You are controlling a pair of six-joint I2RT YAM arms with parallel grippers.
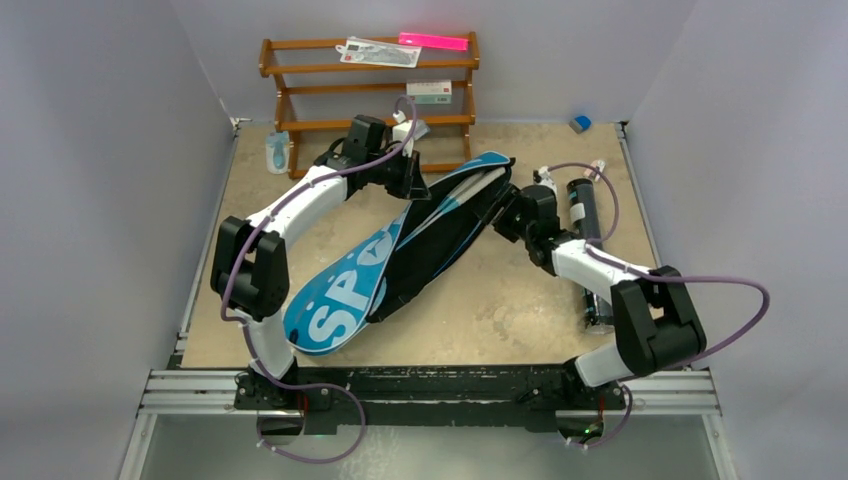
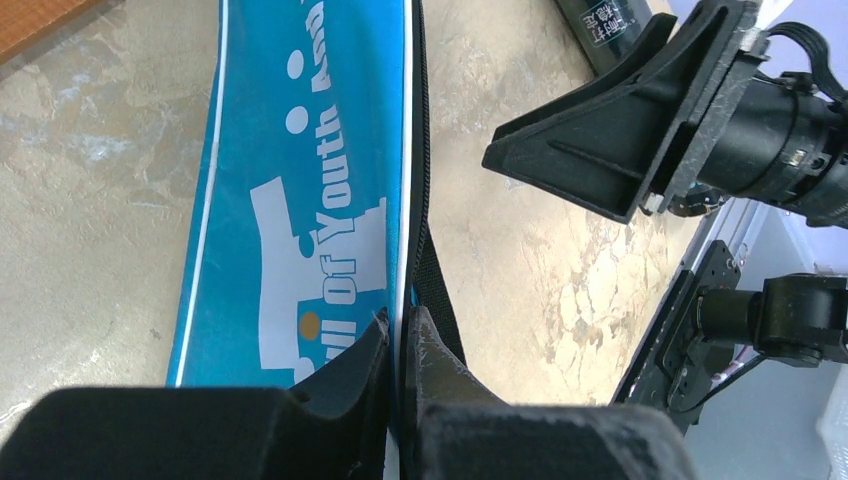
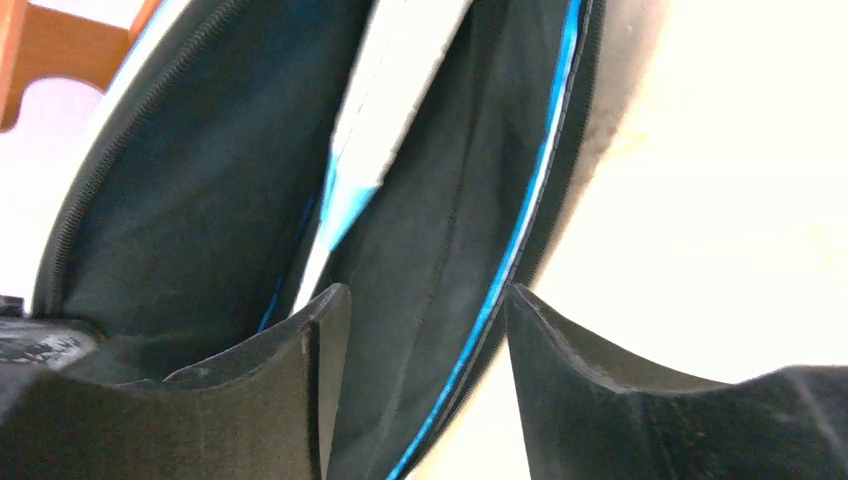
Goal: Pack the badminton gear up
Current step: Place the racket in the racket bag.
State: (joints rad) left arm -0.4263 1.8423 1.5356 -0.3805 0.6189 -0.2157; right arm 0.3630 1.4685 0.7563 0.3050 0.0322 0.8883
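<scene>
Left gripper (image 2: pixel 400 335) clenched on the bag (image 2: pixel 290 200) flap edge. Right gripper (image 3: pixel 420 300) spread, straddling the lower rim. Racket (image 3: pixel 400 80) inside, ahead of it — tube (image 1: pixel 583 205) to its right, unpacked; bag unzipped.

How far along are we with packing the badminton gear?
Done: a racket lies inside the open bag. In hand: the left gripper pinches the bag's flap edge; the right gripper, open, straddles the lower rim. Left: the black tube, outside the bag; then closing the bag.
</scene>
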